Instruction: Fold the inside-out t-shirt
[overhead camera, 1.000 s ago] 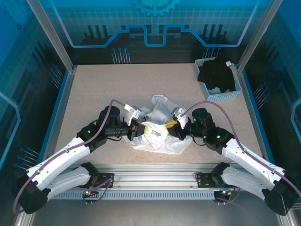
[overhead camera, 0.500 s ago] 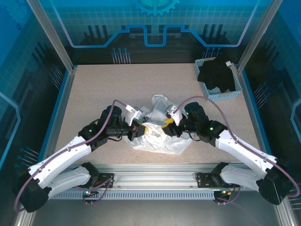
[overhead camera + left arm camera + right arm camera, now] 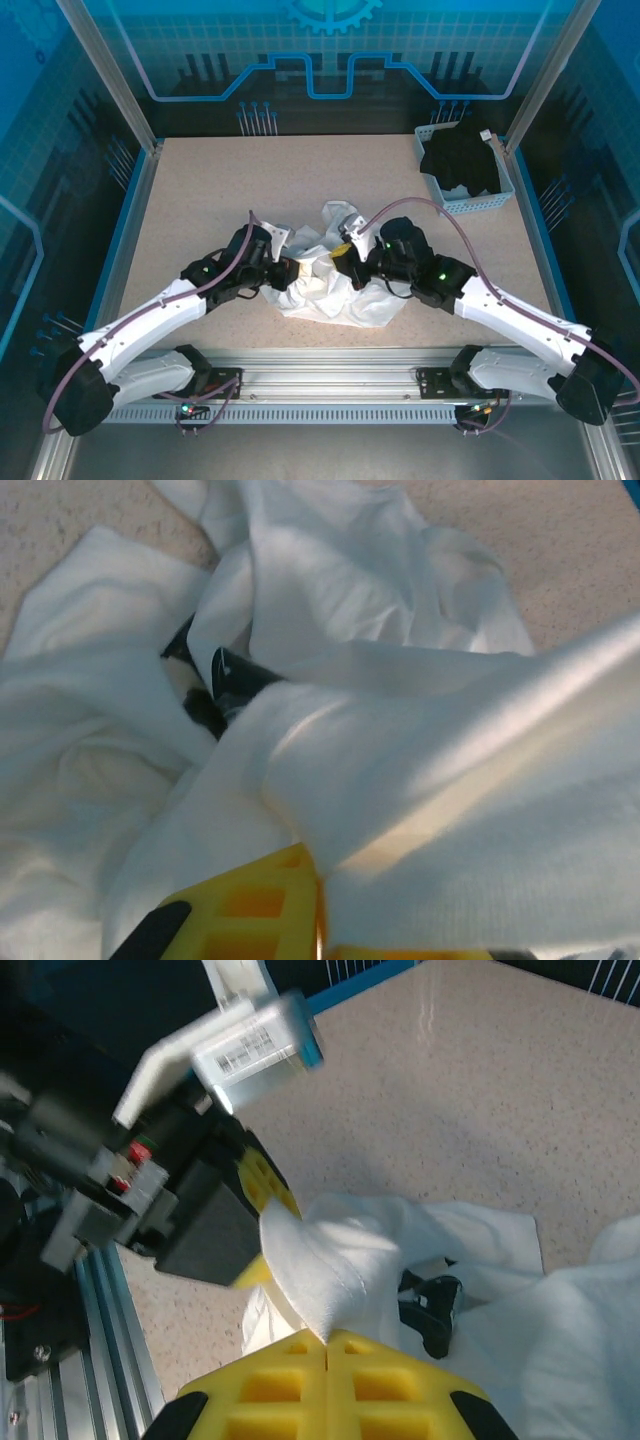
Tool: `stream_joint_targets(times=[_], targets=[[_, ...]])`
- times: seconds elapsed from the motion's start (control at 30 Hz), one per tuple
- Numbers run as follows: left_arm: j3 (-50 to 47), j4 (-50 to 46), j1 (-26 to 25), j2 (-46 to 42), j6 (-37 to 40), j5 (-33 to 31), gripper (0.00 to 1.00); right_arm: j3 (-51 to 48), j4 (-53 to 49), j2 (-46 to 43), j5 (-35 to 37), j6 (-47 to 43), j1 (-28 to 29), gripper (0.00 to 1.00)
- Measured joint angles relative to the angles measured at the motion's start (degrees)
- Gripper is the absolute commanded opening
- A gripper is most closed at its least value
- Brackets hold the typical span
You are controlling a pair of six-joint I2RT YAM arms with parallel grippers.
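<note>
The inside-out t-shirt lies crumpled in a white heap at the middle of the table. My left gripper reaches into its left side. My right gripper comes in from the right, close to the left one. In the right wrist view the right gripper is shut on a pointed fold of the t-shirt, and the same fold runs between the yellow fingers of the left gripper. In the left wrist view white cloth drapes over the left gripper, which pinches it. A black neck label shows in the folds.
A light blue basket holding a black garment stands at the back right corner. Bare speckled tabletop surrounds the heap. The metal rail with both arm bases runs along the near edge.
My right gripper has swung left across the heap toward the left gripper and closed on a fold of the t-shirt. The left arm has turned slightly, still at the cloth.
</note>
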Motion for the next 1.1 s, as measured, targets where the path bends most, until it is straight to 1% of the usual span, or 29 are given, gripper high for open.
stream_joint_targets(times=[0.13,0.3,0.4,0.5,0.7,0.93,1.1], targets=[[-0.3,-0.5,0.0,0.1,-1.9,0.0,0.14,0.0,3.2,0.5,2.9,1.6,1.5,0.00],[-1.6,-1.3,0.0,0.1,-3.5,0.0,0.16,1.0,4.3,0.9,5.9,1.9,3.5,0.00],[-1.6,-1.7,0.1,0.1,-4.3,0.6,0.21,1.6,4.4,0.9,8.2,1.3,4.5,0.00],[-1.7,-1.8,0.1,0.1,-5.0,2.0,0.24,1.6,4.4,0.9,10.5,0.6,4.9,0.00],[-2.6,-2.5,0.2,-0.2,-5.0,3.6,0.26,1.6,4.0,-0.7,14.1,-1.1,4.9,0.00],[-3.5,-2.3,0.4,-1.4,-5.0,6.3,0.21,1.6,2.6,-2.1,17.7,-3.5,4.9,0.00],[-4.7,-2.3,0.7,-4.5,-4.9,7.7,0.12,1.6,0.6,-2.1,20.9,-4.1,4.7,0.00]])
